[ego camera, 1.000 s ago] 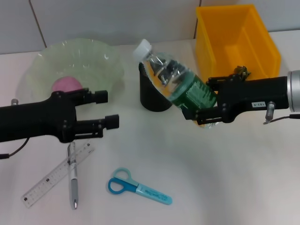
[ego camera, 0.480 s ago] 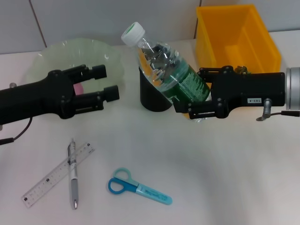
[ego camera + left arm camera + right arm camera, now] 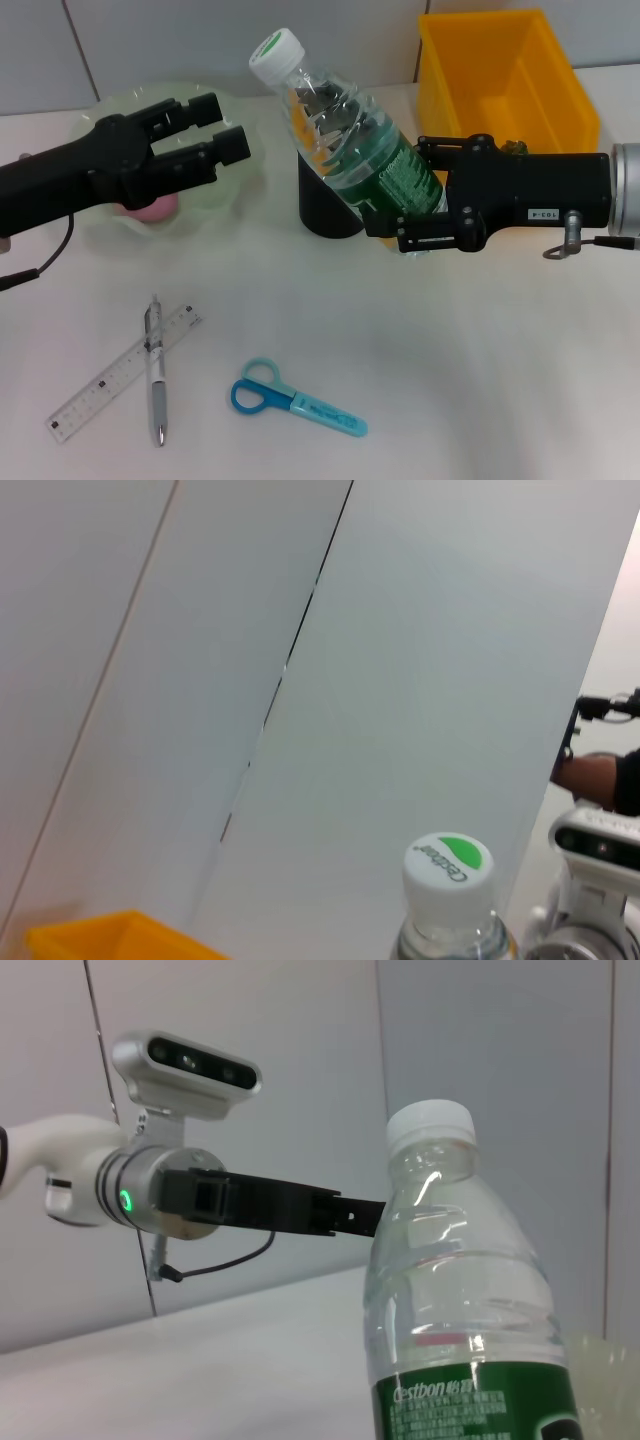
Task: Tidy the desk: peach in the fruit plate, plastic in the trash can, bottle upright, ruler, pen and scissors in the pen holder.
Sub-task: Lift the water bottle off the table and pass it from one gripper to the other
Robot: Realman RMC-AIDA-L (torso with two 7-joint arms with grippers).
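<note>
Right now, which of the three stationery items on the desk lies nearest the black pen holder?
The blue-handled scissors, alone toward the desk's middle; the clear ruler and silver pen lie crossed farther left.

White worktop (image 3: 480, 380) under me, grey panelled wall (image 3: 250, 45) behind w/ thin dark seams.

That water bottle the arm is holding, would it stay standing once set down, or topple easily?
The bottle is tall and narrow, so it probably tips easily if released tilted, as the right gripper holds it now. It looks nearly empty, so likely light. Its thin, clear plastic wall may dent when squeezed.
</note>
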